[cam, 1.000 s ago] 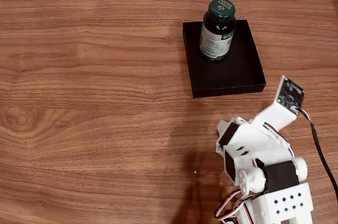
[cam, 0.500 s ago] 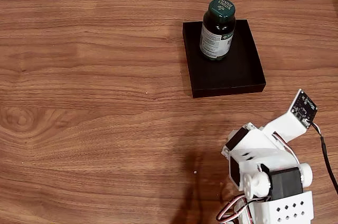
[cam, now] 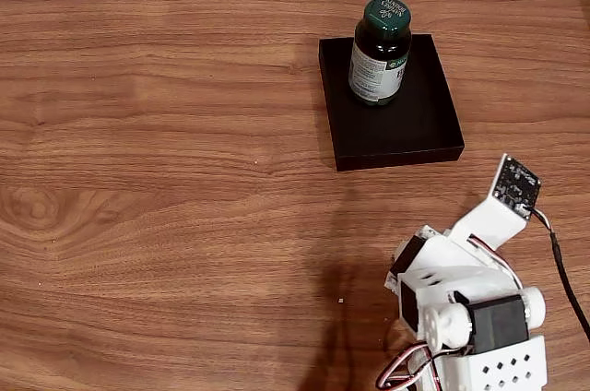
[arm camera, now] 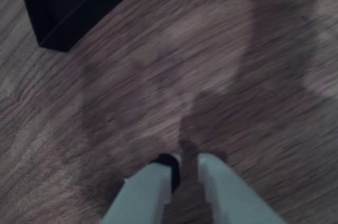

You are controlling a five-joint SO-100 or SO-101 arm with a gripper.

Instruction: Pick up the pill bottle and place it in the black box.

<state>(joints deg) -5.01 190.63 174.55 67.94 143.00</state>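
Note:
The pill bottle (cam: 379, 50), dark green with a green cap and a white-green label, stands upright inside the black box (cam: 406, 131) at the upper right of the fixed view. A corner of the black box (arm camera: 55, 7) shows at the top left of the wrist view. My gripper (arm camera: 189, 157) hangs over bare wood a little way from that corner, its two pale fingers (arm camera: 150, 189) close together with nothing between them. In the fixed view the white arm (cam: 456, 276) is folded back at the lower right, well short of the box.
The wooden table (cam: 166, 179) stretches open to the left of the box and the arm. The arm's base (cam: 493, 368) sits at the bottom right edge, with a black cable (cam: 564, 271) running down its right side.
The arm has drawn back from the box toward its base and folded lower. The bottle has stayed upright in the box.

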